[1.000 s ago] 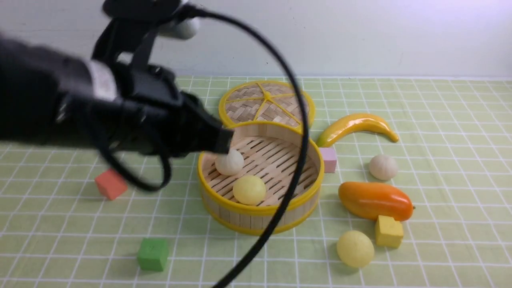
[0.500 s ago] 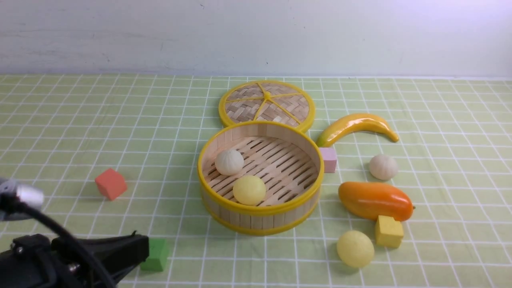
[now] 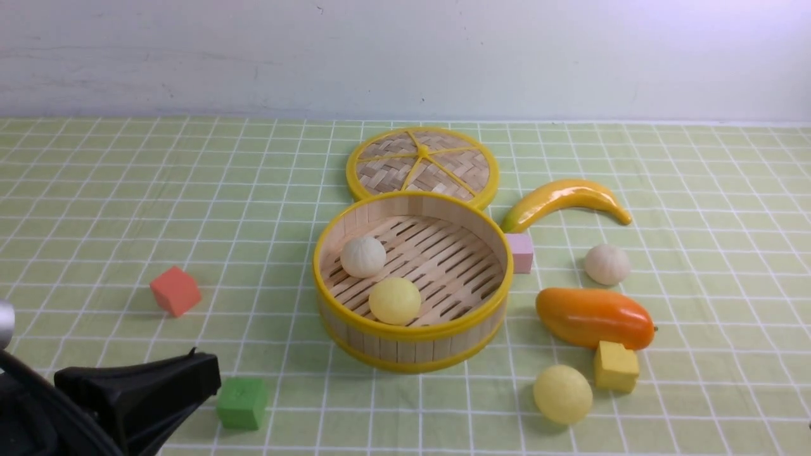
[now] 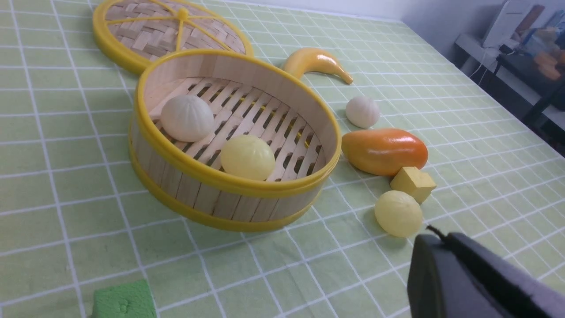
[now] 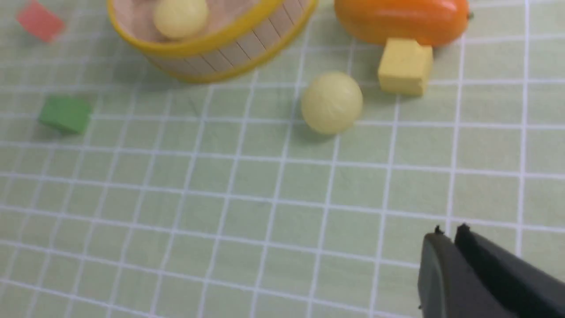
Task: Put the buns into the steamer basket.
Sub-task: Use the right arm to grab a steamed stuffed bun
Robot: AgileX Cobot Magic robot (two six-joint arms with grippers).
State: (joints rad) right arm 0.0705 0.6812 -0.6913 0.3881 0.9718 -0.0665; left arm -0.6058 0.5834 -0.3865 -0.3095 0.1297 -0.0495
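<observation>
The steamer basket (image 3: 412,332) stands mid-table and holds one off-white bun (image 3: 363,256) and one pale yellow bun (image 3: 395,300). A second off-white bun (image 3: 607,264) lies on the cloth to its right, beyond the mango. A second yellow bun (image 3: 562,393) lies at the front right; it also shows in the left wrist view (image 4: 398,213) and the right wrist view (image 5: 331,102). My left gripper (image 3: 212,373) is shut and empty at the front left, well clear of the basket (image 4: 238,183). My right gripper (image 5: 450,232) is shut and empty, above bare cloth nearer than the yellow bun.
The flat woven lid (image 3: 421,166) lies behind the basket. A banana (image 3: 564,197), an orange mango (image 3: 594,316), a pink cube (image 3: 521,252) and a yellow cube (image 3: 614,366) lie to the right. A red cube (image 3: 175,291) and a green cube (image 3: 241,402) lie to the left.
My left arm has pulled back from over the basket to the front left corner. The off-white bun it was over stays in the basket.
</observation>
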